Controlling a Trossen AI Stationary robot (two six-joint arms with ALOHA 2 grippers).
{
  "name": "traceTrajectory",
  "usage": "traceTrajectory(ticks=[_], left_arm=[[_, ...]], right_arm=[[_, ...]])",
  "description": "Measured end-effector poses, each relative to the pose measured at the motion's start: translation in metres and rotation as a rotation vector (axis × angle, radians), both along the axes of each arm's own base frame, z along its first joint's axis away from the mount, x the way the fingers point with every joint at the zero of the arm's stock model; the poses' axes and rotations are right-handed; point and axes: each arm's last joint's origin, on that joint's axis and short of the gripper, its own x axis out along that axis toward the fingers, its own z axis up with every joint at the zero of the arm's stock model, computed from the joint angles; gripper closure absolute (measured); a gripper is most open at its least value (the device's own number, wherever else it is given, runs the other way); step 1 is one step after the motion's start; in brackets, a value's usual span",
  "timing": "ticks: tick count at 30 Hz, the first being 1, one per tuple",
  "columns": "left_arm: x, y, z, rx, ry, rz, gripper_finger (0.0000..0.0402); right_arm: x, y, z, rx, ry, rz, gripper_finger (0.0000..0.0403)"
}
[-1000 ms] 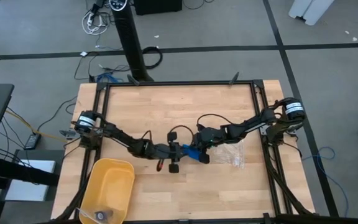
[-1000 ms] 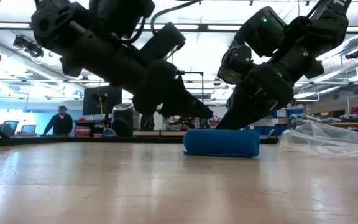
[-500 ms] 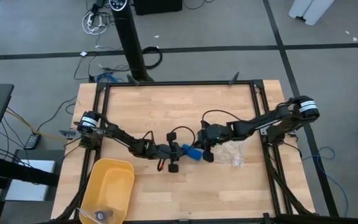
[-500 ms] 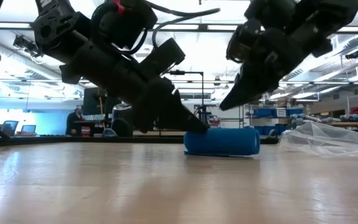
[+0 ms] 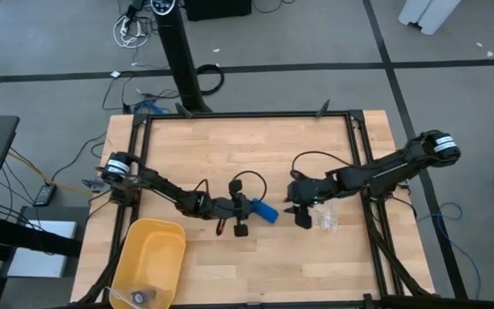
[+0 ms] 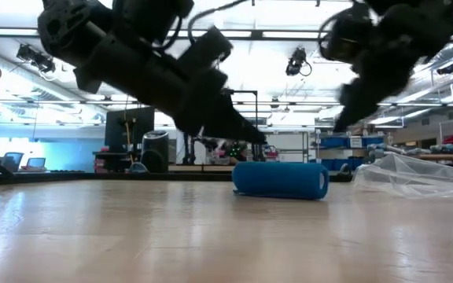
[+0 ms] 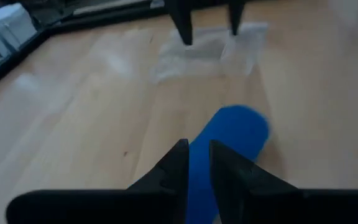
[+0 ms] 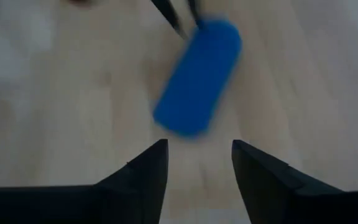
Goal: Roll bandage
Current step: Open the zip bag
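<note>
On the wooden table, rolled bandage, left hand nearly shut at its end, right hand open, apart.

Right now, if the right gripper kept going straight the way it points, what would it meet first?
Probably the bandage: the right gripper, jaws open, has the blue roll straight ahead with bare table between them. Just past the roll sits the left gripper, jaws nearly closed. Depth is hard to judge.

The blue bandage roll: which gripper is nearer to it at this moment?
Left. The left gripper is at the bandage roll's end; the right gripper is apart from it, open, beside the plastic bag.
</note>
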Motion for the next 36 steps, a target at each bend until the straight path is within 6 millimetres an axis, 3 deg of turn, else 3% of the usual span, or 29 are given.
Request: traceTrajectory(ticks=[5, 11, 20, 24, 28, 34, 36], left_arm=[[-0.002, 0.0, 0.019, -0.05, -0.061, 0.001, 0.0334], [-0.002, 0.007, 0.03, -0.303, -0.067, -0.142, 0.0334], [0.0, 0.015, 0.03, -0.368, -0.052, -0.203, 0.0334], [0.001, 0.022, 0.03, -0.365, -0.054, -0.184, 0.0334], [0.003, 0.033, 0.032, -0.403, -0.074, -0.184, 0.0334], [0.007, 0.057, 0.041, -0.546, -0.159, -0.248, 0.034], [0.008, 0.065, 0.043, -0.574, -0.177, -0.254, 0.0343]], right_arm=[[-0.039, 0.002, 0.002, 0.083, 0.24, -0.221, 0.0218], [-0.079, 0.009, -0.004, 0.1, 0.515, -0.535, 0.0218], [-0.113, 0.018, -0.053, 0.143, 0.535, -0.753, 0.022], [-0.119, 0.019, -0.065, 0.176, 0.482, -0.789, 0.0229], [-0.12, 0.023, -0.061, 0.16, 0.446, -0.802, 0.0269], [-0.114, 0.028, -0.056, 0.098, 0.336, -0.739, 0.0388], [-0.113, 0.028, -0.056, 0.075, 0.308, -0.722, 0.0392]])
